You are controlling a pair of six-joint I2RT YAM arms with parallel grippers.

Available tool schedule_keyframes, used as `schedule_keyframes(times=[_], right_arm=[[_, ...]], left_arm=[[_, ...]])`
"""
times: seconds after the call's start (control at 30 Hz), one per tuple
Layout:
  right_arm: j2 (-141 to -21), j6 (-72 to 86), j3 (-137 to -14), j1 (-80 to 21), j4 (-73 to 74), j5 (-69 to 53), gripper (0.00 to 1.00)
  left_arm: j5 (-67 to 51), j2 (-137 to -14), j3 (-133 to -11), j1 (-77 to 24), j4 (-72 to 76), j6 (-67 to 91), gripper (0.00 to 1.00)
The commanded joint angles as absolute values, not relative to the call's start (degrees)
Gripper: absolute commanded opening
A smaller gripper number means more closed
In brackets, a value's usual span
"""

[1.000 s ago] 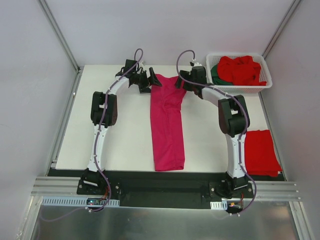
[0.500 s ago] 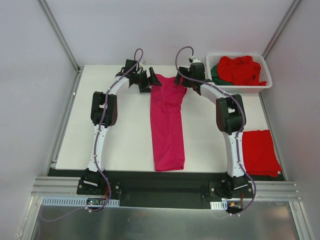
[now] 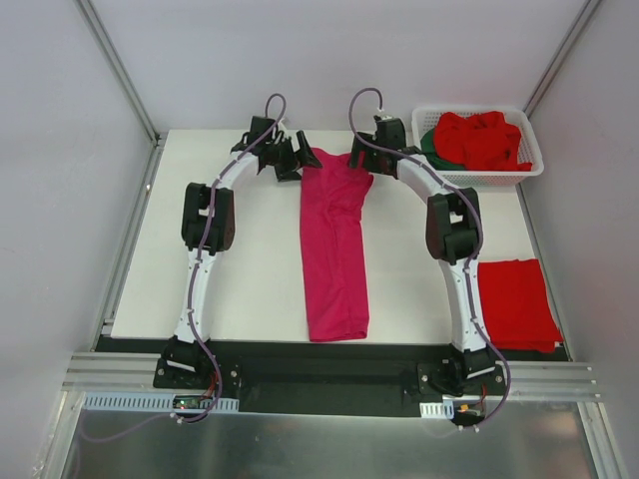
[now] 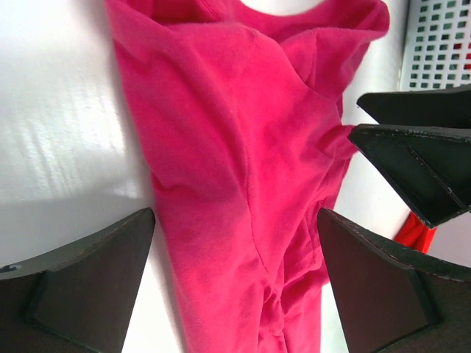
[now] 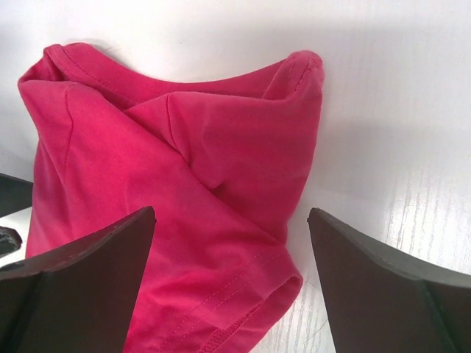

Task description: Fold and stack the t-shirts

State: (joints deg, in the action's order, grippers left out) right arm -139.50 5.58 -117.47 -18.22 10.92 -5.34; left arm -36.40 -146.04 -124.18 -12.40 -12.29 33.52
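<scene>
Bunching looms: the magenta t-shirt (image 3: 334, 249) lies folded lengthwise on the worktop (image 3: 240, 269), left claw (image 4: 235, 213) and right claw (image 5: 229, 212) spread wide over its far end. Pinching one layer only would drag the fold askew.

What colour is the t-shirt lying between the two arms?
The t-shirt is magenta-pink, clearest in the right wrist view.

Left of pink t-shirt (image 3: 333, 249): we see bare table (image 3: 250, 261).
Right of it: basket (image 3: 499, 176), red t-shirt (image 3: 514, 304) block us.
</scene>
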Motion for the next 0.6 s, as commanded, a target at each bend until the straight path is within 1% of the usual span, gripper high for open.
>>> schedule_keyframes(times=[0.0, 0.23, 0.43, 0.5, 0.53, 0.57], right_arm=[[-140.97, 4.48, -123.22, -18.28, 16.78, -5.8, 0.89], [-143.96, 5.53, -127.87, -18.28, 18.45, -9.4, 0.87], [-143.27, 5.81, -125.86, -18.54, 18.55, -10.37, 0.84], [-143.0, 5.8, -125.51, -18.54, 18.19, -10.28, 0.79], [-143.0, 5.71, -125.42, -18.63, 18.19, -10.28, 0.76], [-142.74, 5.71, -125.33, -18.55, 17.85, -9.94, 0.7]], left_arm=[[-33.84, -145.99, -126.3, -12.48, -11.08, 31.99, 0.93], [-34.19, -147.74, -128.32, -12.31, -9.76, 32.78, 0.91], [-34.54, -148.89, -128.85, -12.22, -9.67, 33.4, 0.87], [-34.54, -149.15, -128.93, -12.22, -9.41, 33.4, 0.82], [-34.54, -149.15, -129.02, -12.13, -9.32, 33.4, 0.77], [-34.54, -149.06, -128.94, -12.22, -9.14, 33.4, 0.65]])
